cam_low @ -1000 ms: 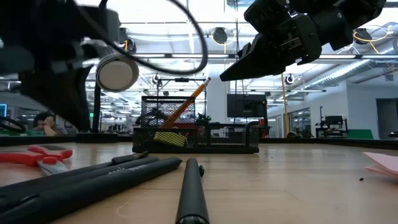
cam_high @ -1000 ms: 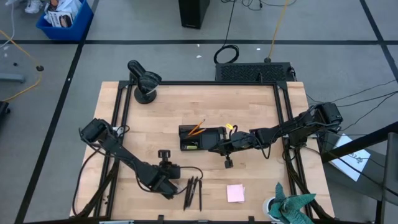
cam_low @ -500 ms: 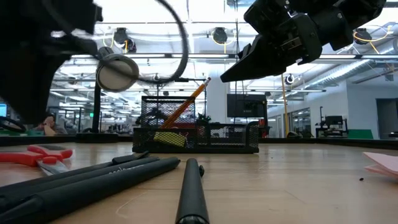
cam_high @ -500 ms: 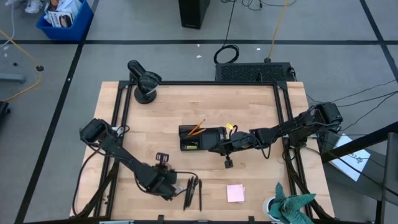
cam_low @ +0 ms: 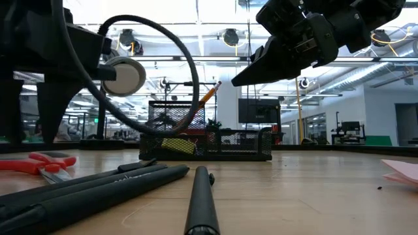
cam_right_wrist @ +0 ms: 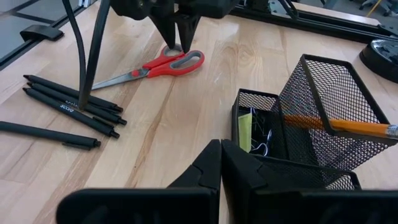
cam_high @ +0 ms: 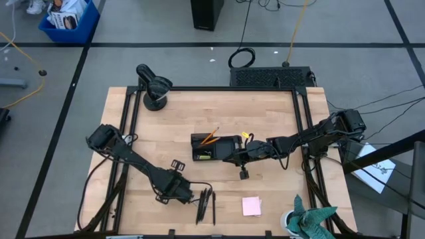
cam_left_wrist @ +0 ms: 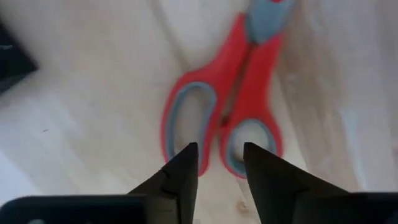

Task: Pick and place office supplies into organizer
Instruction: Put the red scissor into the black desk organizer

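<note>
one scissors (cam_left_wrist: 224, 118) flat on table (cam_high: 265, 113), straddled by part-open, empty left gripper (cam_left_wrist: 219, 163), four pens (cam_right_wrist: 68, 106) beside, two pencils (cam_right_wrist: 348, 126) in organizer (cam_right_wrist: 298, 134), right gripper (cam_right_wrist: 221, 163) shut, empty, above organizer

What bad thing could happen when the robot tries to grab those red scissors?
The left gripper hangs over the scissors, fingers only partly apart near the handles; it might pinch one loop and tip them. The pens lie close by and could get knocked.

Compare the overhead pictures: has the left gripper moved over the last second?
Yes. The left gripper has shifted slightly away from the black pens, and its wrist has turned. It now hangs over the scissors.
</note>
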### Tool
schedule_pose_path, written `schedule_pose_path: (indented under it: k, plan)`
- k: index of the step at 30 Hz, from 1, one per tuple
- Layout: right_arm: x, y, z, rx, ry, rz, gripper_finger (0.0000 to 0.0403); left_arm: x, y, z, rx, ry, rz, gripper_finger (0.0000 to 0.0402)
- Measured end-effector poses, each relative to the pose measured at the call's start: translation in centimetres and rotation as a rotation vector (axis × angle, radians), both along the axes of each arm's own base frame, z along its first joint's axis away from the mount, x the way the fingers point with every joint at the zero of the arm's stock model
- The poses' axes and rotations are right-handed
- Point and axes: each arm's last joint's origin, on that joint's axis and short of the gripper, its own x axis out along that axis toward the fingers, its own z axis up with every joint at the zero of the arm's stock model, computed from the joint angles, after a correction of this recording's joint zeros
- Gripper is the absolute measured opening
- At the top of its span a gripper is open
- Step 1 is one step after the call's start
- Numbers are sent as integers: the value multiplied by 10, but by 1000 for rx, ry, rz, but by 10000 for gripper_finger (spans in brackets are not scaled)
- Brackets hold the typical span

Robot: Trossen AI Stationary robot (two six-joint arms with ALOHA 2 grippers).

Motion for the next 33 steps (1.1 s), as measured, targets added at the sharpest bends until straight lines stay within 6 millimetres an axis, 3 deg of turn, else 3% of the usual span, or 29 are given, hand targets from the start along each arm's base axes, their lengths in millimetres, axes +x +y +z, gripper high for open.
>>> schedule_pose_path:
  k: [16,33]
  plan:
    - [0,0,0,-3,-1,0,4,-14,16,-25,-24,87,-61,138]
    - [0,0,1,-15,-9,6,4,9,4,10,23,-29,50,138]
